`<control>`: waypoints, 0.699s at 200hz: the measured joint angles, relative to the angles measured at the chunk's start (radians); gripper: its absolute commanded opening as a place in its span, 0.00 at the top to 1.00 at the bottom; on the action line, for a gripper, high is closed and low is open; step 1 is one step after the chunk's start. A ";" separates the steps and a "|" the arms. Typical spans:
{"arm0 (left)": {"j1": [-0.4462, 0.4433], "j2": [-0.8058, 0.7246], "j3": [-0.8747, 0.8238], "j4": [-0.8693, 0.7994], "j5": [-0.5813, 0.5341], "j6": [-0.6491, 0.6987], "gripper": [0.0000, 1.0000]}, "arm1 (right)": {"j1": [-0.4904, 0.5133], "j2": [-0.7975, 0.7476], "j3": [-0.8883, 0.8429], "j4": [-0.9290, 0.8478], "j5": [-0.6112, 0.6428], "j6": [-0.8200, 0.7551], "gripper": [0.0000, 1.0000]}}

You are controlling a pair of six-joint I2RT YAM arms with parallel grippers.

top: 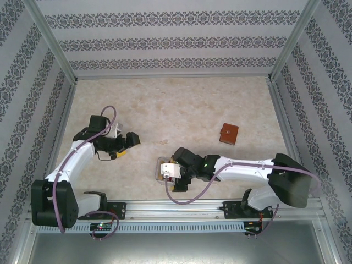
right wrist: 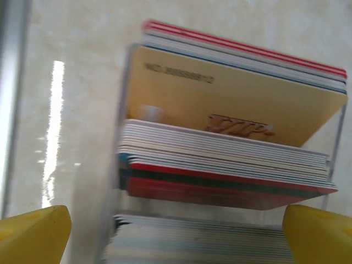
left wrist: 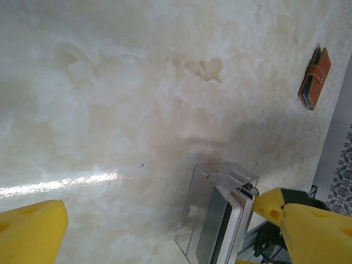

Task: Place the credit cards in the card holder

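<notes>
Reference: top external view, with the centre of the table [top: 176, 104] as the clock hub. The tray [top: 160, 166] lies at 6 o'clock, near the front edge. The credit cards [right wrist: 220, 104] sit inside it in packed groups, one group behind another. The card holder [top: 229, 133] lies at 3 o'clock — at 2 o'clock from the tray and well apart from it. The left gripper [top: 127, 146] is at 9 o'clock, with the tray at its 4 o'clock. The right gripper [top: 168, 171] is directly at the tray.
</notes>
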State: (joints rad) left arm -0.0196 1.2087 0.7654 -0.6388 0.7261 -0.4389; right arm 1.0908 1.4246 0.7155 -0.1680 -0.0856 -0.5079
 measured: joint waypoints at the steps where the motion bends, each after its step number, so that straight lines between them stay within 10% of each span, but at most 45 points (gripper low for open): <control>1: 0.000 0.001 0.000 -0.001 0.000 0.001 0.00 | 0.000 0.003 0.000 0.003 0.008 0.000 0.02; 54: 0.000 0.026 0.053 -0.031 -0.002 0.052 0.00 | -0.033 0.091 0.028 0.103 0.246 -0.001 0.02; 140: 0.000 0.053 0.058 -0.058 -0.046 0.086 0.00 | -0.334 0.322 0.256 0.189 0.264 0.039 0.02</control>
State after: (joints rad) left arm -0.0196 1.2613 0.8230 -0.6971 0.6800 -0.3527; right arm 0.7567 1.7466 0.9714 0.0212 0.1780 -0.4686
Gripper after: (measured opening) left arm 0.996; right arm 0.982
